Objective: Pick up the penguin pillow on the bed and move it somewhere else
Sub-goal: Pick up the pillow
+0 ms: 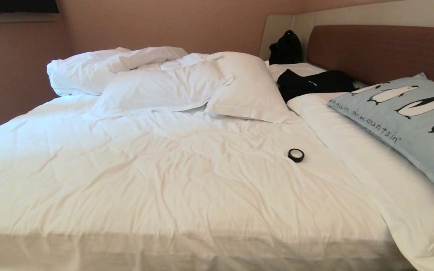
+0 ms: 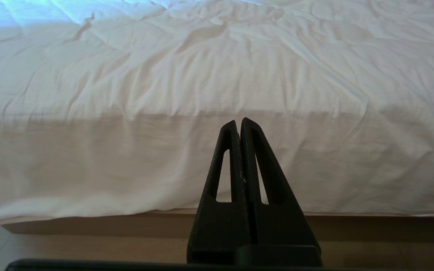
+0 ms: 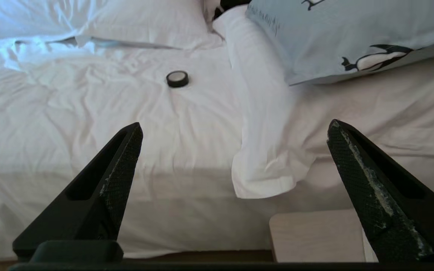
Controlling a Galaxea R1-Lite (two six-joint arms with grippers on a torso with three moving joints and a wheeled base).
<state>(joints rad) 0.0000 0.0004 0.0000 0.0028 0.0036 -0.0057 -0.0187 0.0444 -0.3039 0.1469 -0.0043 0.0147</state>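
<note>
Clearly, with the right gripper (image 3: 235,130) spread wide short of the bed's (image 1: 164,180) edge, it could snag the white sheet beneath the penguin pillow (image 1: 409,116); the left gripper (image 2: 239,122) sits closed.

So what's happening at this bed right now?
Nothing is being handled yet. The penguin pillow lies on the bed near the headboard, on the robot's right. The right gripper is wide open and empty, off the near edge of the bed and apart from the pillow. The left gripper is shut, parked low by the bed's side. A small black ring sits on the sheets.
</note>
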